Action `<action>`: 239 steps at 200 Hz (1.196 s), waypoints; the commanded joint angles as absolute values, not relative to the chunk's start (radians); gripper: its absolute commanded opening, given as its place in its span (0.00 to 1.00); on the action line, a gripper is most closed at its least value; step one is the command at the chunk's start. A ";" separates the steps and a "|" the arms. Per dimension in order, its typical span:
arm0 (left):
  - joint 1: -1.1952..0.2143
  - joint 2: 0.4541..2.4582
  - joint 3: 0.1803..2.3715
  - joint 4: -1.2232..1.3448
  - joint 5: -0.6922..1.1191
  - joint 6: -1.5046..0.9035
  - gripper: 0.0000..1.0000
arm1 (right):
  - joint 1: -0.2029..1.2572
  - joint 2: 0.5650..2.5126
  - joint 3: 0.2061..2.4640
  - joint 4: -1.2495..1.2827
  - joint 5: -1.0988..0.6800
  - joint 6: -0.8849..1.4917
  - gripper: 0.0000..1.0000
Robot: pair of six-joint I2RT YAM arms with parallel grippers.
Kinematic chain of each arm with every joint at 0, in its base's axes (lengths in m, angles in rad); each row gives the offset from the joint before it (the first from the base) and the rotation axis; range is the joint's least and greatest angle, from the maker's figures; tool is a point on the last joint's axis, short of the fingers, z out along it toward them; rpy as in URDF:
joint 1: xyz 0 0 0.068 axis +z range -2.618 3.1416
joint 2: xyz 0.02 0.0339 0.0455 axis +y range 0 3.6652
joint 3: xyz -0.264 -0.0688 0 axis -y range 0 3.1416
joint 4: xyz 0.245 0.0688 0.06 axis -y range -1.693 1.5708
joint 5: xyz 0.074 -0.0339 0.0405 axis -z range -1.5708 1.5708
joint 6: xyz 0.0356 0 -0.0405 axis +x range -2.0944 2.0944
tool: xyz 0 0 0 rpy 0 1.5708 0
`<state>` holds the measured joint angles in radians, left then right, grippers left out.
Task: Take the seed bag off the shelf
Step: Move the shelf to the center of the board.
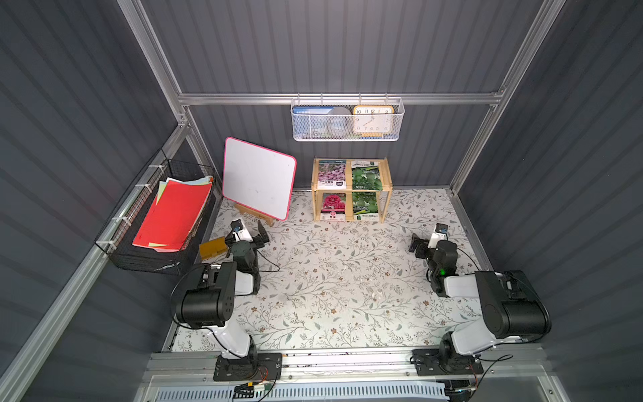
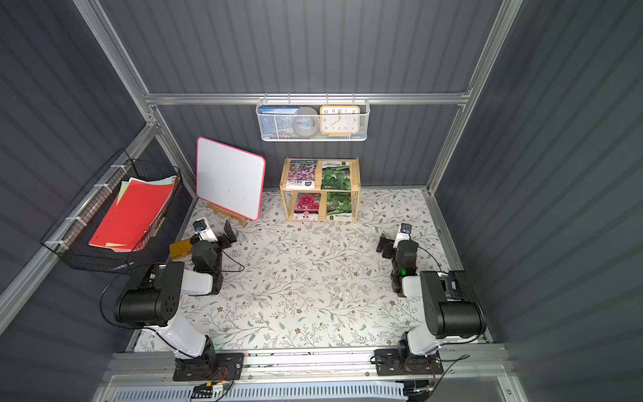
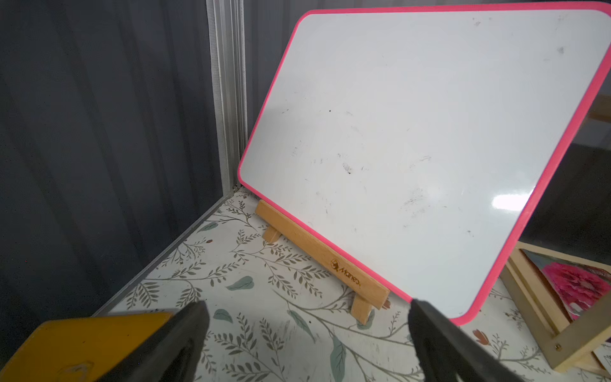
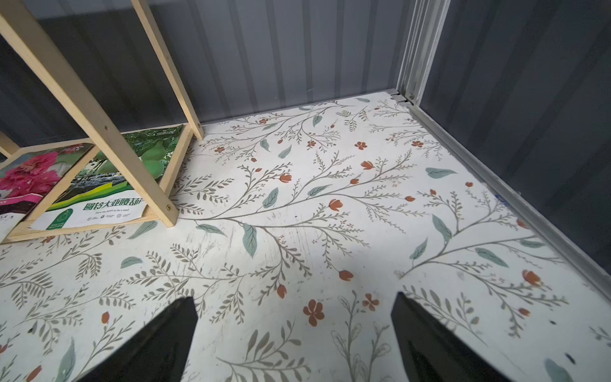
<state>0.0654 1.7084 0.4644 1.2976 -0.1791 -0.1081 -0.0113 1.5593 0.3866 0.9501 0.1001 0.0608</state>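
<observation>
The shelf [image 1: 351,190] [image 2: 322,190] is a small two-tier pine rack at the back of the floral table, against the rear wall. Several seed bags lie on it. On the upper tier are a purple-flower seed bag [image 1: 332,174] and a green-leaf one [image 1: 366,175]. On the lower tier are a pink-flower seed bag [image 1: 333,206] [image 4: 29,178] and a green one [image 1: 365,206] [image 4: 109,185]. My left gripper [image 1: 260,235] [image 3: 307,307] is open and empty, low by the whiteboard, left of the shelf. My right gripper [image 1: 415,243] [image 4: 294,301] is open and empty, to the shelf's front right.
A pink-rimmed whiteboard [image 1: 259,177] [image 3: 413,132] leans on a wooden easel left of the shelf. A white wire basket [image 1: 346,135] with a clock hangs on the back wall above the shelf. A black wire basket [image 1: 146,259] of red paper hangs at left. A yellow block [image 1: 212,247] sits beside my left gripper.
</observation>
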 commanded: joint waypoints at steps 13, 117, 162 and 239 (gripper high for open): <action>0.067 1.704 0.479 1.295 -0.167 -0.120 1.00 | -0.012 1.569 0.376 0.963 0.099 0.055 0.99; 0.067 1.704 0.480 1.293 -0.166 -0.120 1.00 | -0.012 1.568 0.377 0.959 0.089 0.049 0.99; 0.068 1.704 0.480 1.293 -0.162 -0.118 1.00 | -0.012 1.569 0.379 0.957 0.092 0.056 0.99; -0.026 1.317 0.722 0.659 -0.307 -0.173 1.00 | 0.013 1.166 0.585 0.225 -0.079 0.203 0.93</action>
